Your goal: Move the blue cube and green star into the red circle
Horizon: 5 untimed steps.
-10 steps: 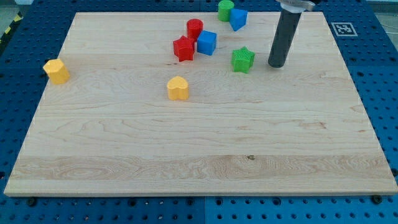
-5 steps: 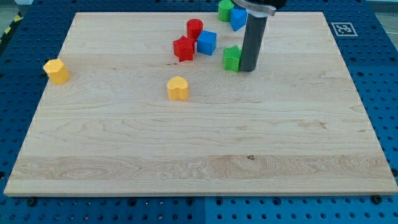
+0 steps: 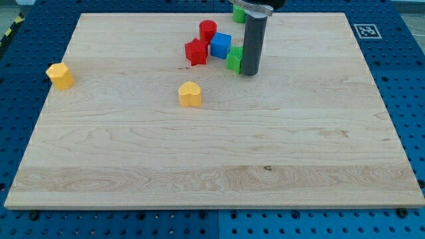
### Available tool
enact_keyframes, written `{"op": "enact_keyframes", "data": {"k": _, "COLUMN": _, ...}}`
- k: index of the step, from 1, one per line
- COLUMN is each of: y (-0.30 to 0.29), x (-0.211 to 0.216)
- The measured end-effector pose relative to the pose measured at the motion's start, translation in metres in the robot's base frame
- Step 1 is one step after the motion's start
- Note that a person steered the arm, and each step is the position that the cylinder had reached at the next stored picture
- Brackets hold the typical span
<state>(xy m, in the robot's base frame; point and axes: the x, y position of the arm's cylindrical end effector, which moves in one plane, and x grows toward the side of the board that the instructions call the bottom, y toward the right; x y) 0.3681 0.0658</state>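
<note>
My tip (image 3: 248, 72) rests on the board near the view's top centre, pressed against the right side of the green star (image 3: 233, 60), which the rod partly hides. The star touches the lower right of the blue cube (image 3: 220, 44). The red cylinder (image 3: 208, 30) stands just up and left of the cube. A red star-like block (image 3: 196, 52) sits against the cube's left side.
A green block (image 3: 238, 12) shows at the top edge, partly hidden behind the rod. A yellow heart-like block (image 3: 190, 94) lies below the cluster. Another yellow block (image 3: 60, 76) sits near the board's left edge. The wooden board (image 3: 212, 166) has a marker tag (image 3: 366, 30) beyond its top right corner.
My tip has moved left from the star's right side and pushed the green star left up to the blue cube. The rod now hides the second blue block at the top.
</note>
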Motion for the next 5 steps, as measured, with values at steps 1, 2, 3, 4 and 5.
{"op": "enact_keyframes", "data": {"k": 1, "y": 0.0, "x": -0.008}}
{"op": "enact_keyframes", "data": {"k": 2, "y": 0.0, "x": -0.019}}
{"op": "enact_keyframes", "data": {"k": 3, "y": 0.0, "x": -0.027}}
{"op": "enact_keyframes", "data": {"k": 4, "y": 0.0, "x": -0.033}}
{"op": "enact_keyframes", "data": {"k": 5, "y": 0.0, "x": -0.041}}
